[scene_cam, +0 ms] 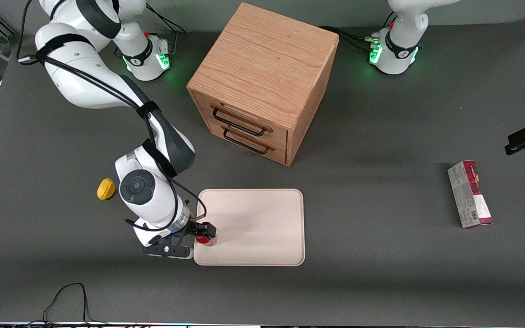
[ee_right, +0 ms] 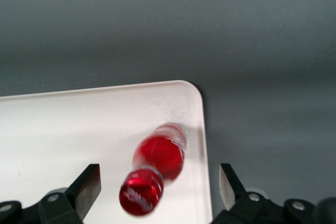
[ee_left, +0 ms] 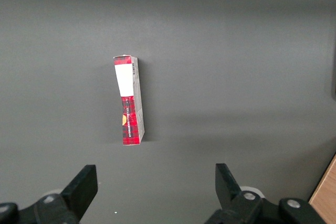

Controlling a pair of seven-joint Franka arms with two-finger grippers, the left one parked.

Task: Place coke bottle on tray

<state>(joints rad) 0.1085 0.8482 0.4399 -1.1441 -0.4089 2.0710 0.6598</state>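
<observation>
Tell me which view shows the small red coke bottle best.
The right wrist view: the small red coke bottle stands on the pale beige tray, between the open end effector fingers, clear of both. The front view shows only a red sliver under the end effector. The left wrist view misses it.

One coke bottle (ee_right: 157, 163), tray (scene_cam: 262, 223), cabinet (scene_cam: 262, 82), carton (scene_cam: 470, 194), seemingly one yellow lump (scene_cam: 105, 188).
</observation>
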